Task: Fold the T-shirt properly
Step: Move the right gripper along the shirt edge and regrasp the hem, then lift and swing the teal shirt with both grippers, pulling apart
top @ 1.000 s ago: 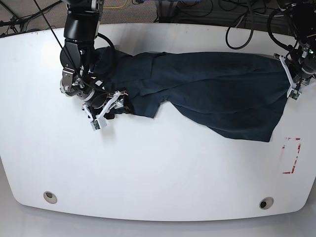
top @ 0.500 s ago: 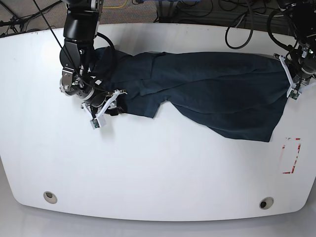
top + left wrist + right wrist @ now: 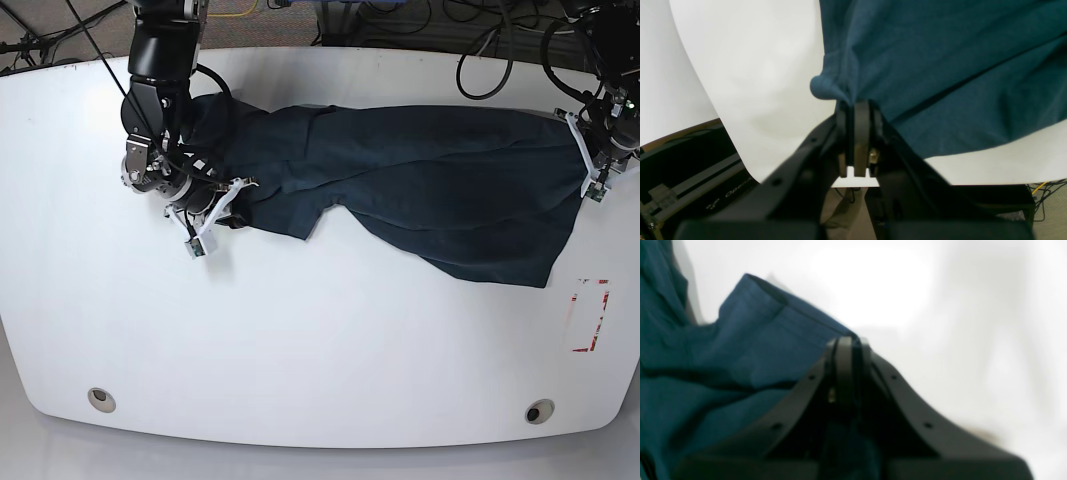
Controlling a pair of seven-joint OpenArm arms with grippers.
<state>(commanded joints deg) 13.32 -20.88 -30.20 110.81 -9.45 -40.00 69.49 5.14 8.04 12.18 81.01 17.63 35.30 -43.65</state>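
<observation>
The soft, limp shirt (image 3: 420,185) lay stretched across the table's (image 3: 320,340) far half, pinched at 9 o'clock by the right gripper (image 3: 846,343) and 3 o'clock by the left gripper (image 3: 857,110), best held by hems.

- Robotics lab: white rounded counter (image 3: 320,350), two black arms mounted at its far edge.
- Loose cables (image 3: 480,40) on carpeted floor behind.

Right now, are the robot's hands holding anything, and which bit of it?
Both hold the navy T-shirt. The left gripper pinches a bunched edge; the right gripper pinches a hemmed edge at the opposite end.
</observation>
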